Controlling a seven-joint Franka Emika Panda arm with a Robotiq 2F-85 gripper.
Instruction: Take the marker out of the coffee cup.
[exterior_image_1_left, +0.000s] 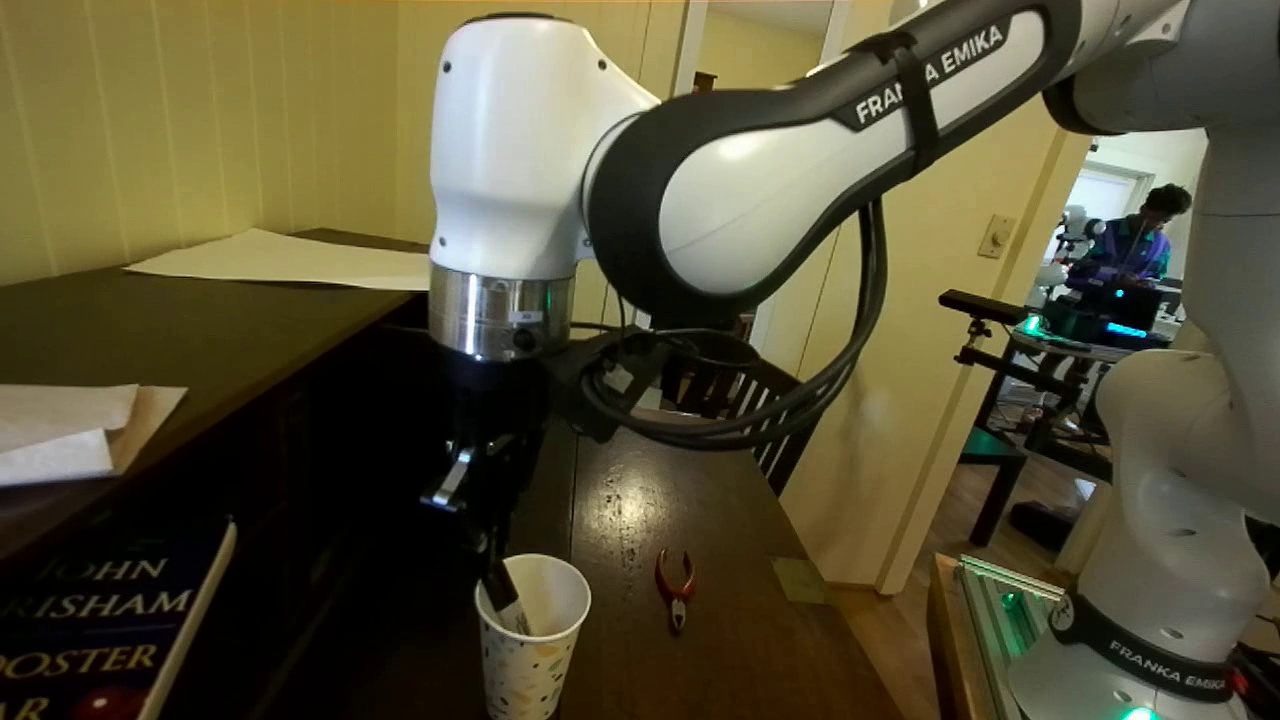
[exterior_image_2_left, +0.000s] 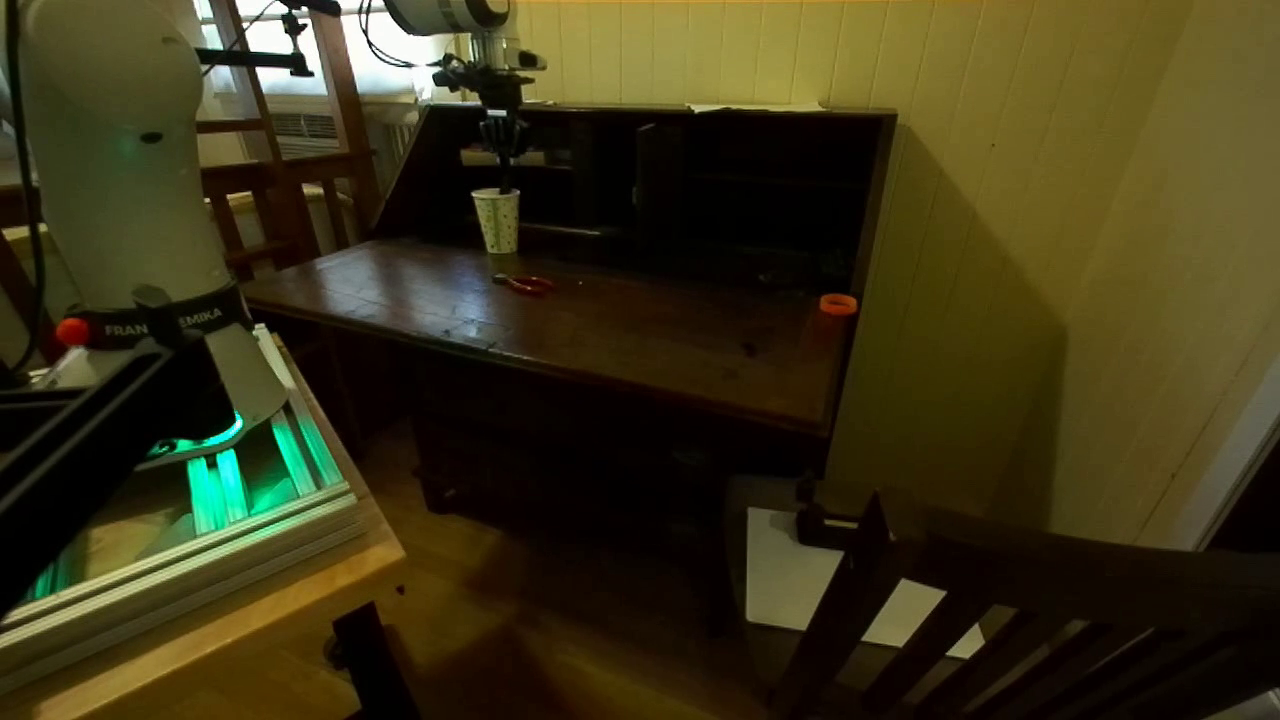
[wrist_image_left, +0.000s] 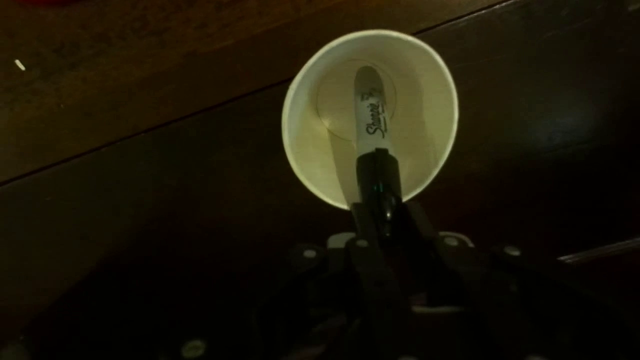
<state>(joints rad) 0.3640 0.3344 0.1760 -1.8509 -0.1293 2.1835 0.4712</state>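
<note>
The marker (wrist_image_left: 371, 115) is a Sharpie with a grey barrel and black cap. It leans inside the cup, grey end down, and also shows in an exterior view (exterior_image_1_left: 507, 603). The coffee cup (wrist_image_left: 305, 150) is a white paper cup with small coloured specks on its outside. It stands upright on the desk in both exterior views (exterior_image_1_left: 530, 675) (exterior_image_2_left: 497, 222). My gripper (wrist_image_left: 384, 206) points down just above the cup rim, with its fingers on both sides of the black cap, shut on it. The gripper is dark in both exterior views (exterior_image_1_left: 490, 540) (exterior_image_2_left: 504, 150).
Red-handled pliers (exterior_image_1_left: 676, 590) lie on the dark desk (exterior_image_2_left: 640, 330) near the cup. Shelf compartments (exterior_image_2_left: 760, 210) rise behind it. A book (exterior_image_1_left: 100, 620) and papers (exterior_image_1_left: 60, 430) are on the shelf side. An orange-rimmed container (exterior_image_2_left: 838, 304) stands at the desk's far end.
</note>
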